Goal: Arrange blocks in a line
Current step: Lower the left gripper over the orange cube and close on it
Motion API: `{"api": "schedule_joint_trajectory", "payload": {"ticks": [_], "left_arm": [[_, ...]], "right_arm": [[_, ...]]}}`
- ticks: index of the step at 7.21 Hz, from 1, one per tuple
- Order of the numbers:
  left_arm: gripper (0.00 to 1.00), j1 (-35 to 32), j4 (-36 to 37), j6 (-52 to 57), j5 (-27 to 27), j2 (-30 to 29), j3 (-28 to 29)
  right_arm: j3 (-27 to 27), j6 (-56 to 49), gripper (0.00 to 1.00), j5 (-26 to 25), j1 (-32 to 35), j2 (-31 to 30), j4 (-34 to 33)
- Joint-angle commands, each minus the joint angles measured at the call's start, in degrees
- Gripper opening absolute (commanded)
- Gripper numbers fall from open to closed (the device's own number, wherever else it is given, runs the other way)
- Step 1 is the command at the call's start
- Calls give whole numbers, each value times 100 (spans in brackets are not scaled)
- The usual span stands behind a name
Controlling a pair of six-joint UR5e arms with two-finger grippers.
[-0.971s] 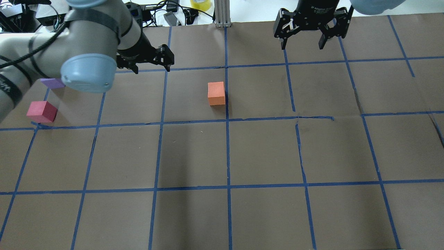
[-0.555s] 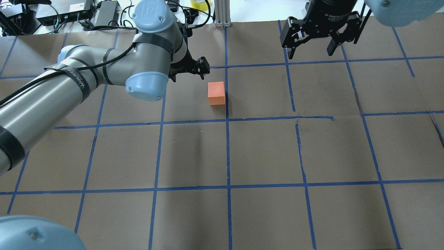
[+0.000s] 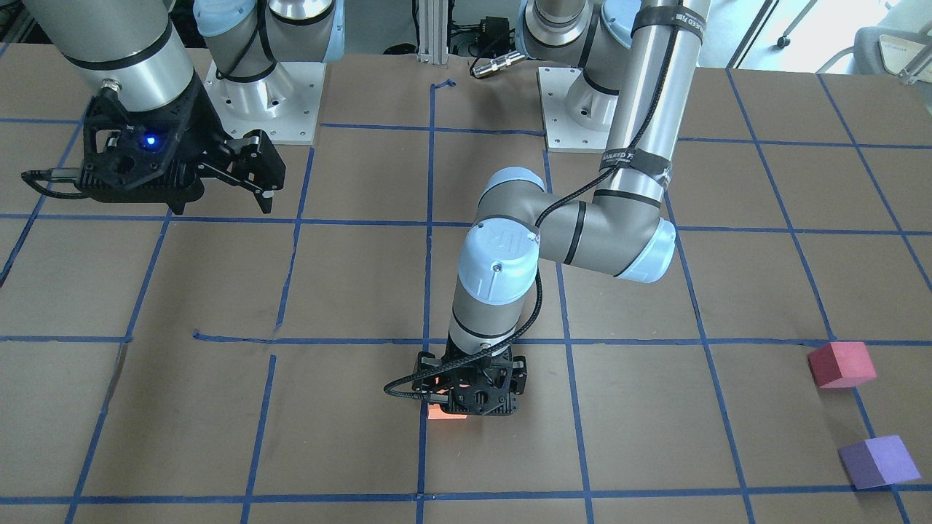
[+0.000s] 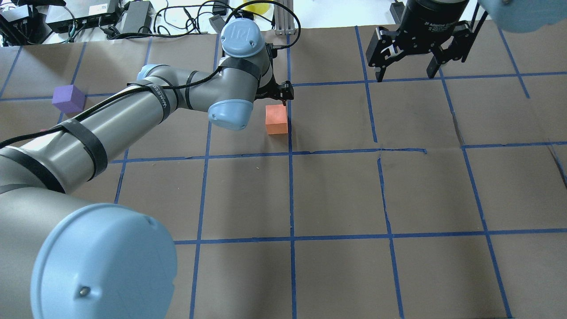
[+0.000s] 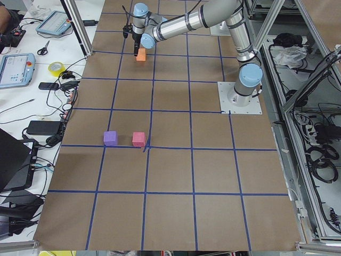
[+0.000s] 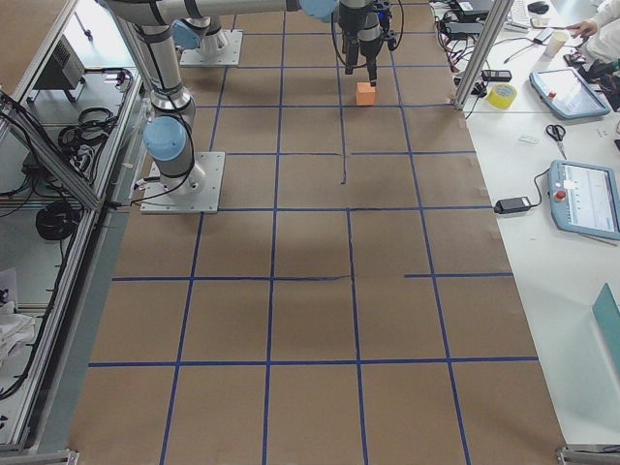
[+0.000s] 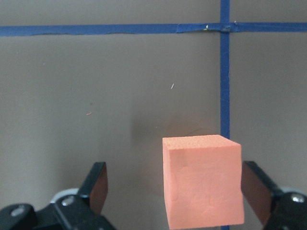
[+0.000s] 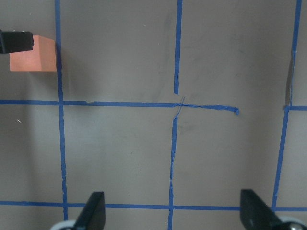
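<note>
Farthest from either set of fingers, well off to the left gripper's outer side, sit two matte, foam-looking cubes: the purple block (image 4: 67, 99) and, just beside it but apart, the red block (image 3: 841, 364). Both rest flat on the brown paper table (image 4: 336, 195), which is ruled into squares by blue tape (image 4: 291, 195) that is wrinkled and torn in spots.

Next comes the left gripper (image 7: 175, 191), pointing straight down on its grey, blue-capped arm. Its black fingers (image 7: 98, 187) are spread wide, and the orange block (image 7: 201, 179) stands below them, on the table. The cube has sharp edges and a finely grained, spongy face. It sits off-centre under the gap: closer to the finger on the wrist view's right, with bare paper showing between it and the other one. I cannot tell whether that near finger touches it. A tape line runs along the block's edge on that same side.

Last, the right gripper (image 4: 406, 66) hangs well clear of the paper, fingers (image 8: 93, 211) also wide apart with nothing between them; the orange block lies well away from them.
</note>
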Motion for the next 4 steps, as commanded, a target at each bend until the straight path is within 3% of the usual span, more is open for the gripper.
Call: {"api": "schedule_joint_trajectory", "payload": {"ticks": [1, 4], "left_arm": [[100, -75, 43, -38, -15, -203, 81], [100, -119, -18, -47, -50, -335, 63]], "right_arm": [[-32, 8, 100, 65, 25, 6, 123], [-33, -71, 100, -4, 25, -29, 184]]}}
